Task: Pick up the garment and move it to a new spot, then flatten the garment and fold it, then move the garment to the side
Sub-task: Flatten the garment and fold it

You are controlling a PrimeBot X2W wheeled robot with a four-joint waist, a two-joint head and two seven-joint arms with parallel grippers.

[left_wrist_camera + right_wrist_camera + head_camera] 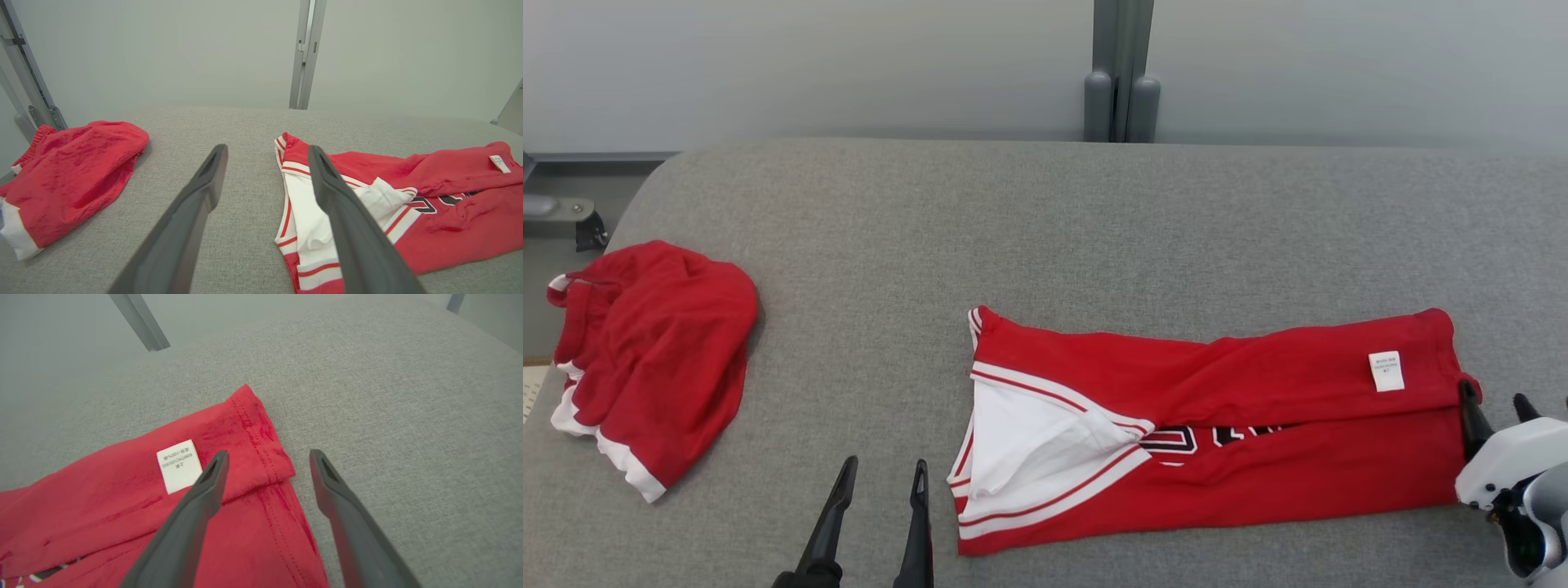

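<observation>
A red jersey with white and red trim lies folded into a long strip across the grey padded table, its white label facing up near the right end. My left gripper stands open just left of the jersey's white collar end, apart from it. At the jersey's right hem my right gripper is open; its left finger is over the cloth and its right finger is over bare table. Nothing sits between either pair of fingers.
A second red garment with white trim lies bunched at the table's left edge, also visible in the left wrist view. A grey post stands behind the table against the pale wall. Bare grey surface stretches behind the jersey.
</observation>
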